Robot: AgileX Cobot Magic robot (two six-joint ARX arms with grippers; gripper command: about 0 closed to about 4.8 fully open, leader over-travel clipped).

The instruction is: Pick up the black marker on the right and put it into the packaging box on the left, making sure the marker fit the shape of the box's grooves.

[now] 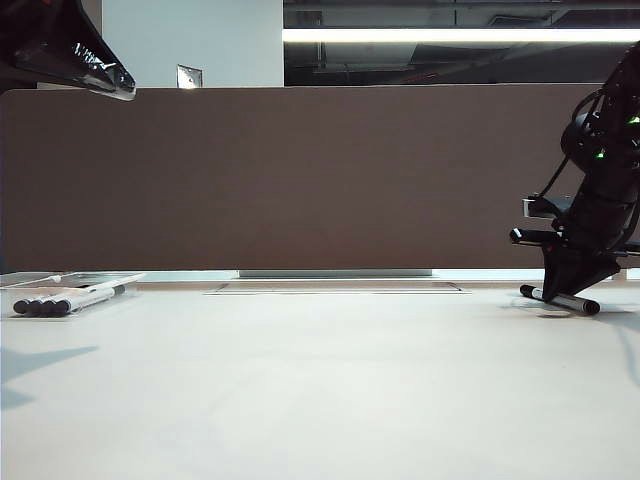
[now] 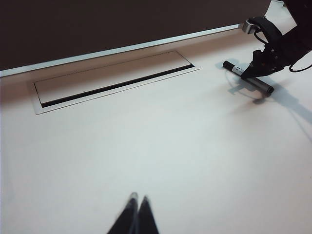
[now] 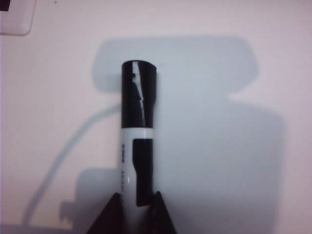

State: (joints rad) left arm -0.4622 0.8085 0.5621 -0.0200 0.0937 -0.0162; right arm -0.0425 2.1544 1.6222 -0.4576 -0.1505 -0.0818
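Packaging box (image 1: 30,281) far left on table (image 1: 320,390); black marker (image 1: 562,299) far right under right tool (image 1: 578,287).

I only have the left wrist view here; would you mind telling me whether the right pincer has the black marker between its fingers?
Observer: Yes. In the right wrist view the right pincer has a finger on each side of the black marker, which lies on the table.
Operator: Thank you. Where is the packaging box?
Observer: Far left in the exterior view: the packaging box lies flat with several markers in it.
Operator: And my left pincer?
Observer: The left pincer hangs high above that box.
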